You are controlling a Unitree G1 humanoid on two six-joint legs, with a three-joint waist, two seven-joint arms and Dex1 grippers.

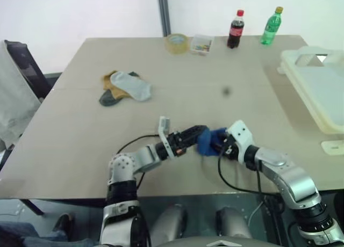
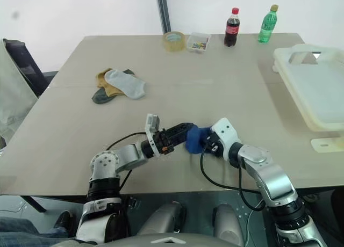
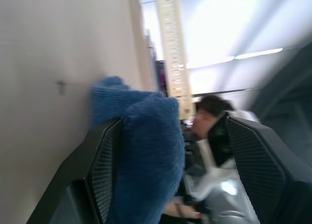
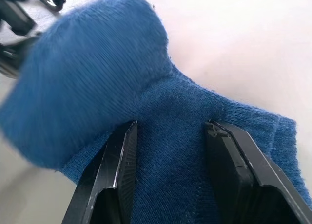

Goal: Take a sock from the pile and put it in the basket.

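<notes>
Tabletop [image 1: 177,113] scene, front edge: blue sock [image 1: 207,141] is between right gripper's part-open fingers; left gripper [image 1: 198,135] spread wide, one finger against sock. Recommended: left withdrawn clear before carry to basket [image 1: 317,91], far right. Pile [image 1: 124,87] lies well apart.

Setting: indoor test or lab-type room arranged for robot trials, not a lived-in home. Evidence: one large plain beige table [image 1: 177,96] set against a bare white wall [image 1: 80,11], with a dark vertical pole [image 1: 163,11] behind it. The props sit in small separate groups: a roll of tape [image 1: 177,43], a small clear box [image 1: 202,44] of coloured bits, a cola bottle [image 1: 235,29] and a green bottle [image 1: 271,26] along the far edge. A chair [image 1: 24,70] draped with light cloth stands at one side. The left wrist view shows shelving, bright ceiling light strips and a person, all blurred.
</notes>
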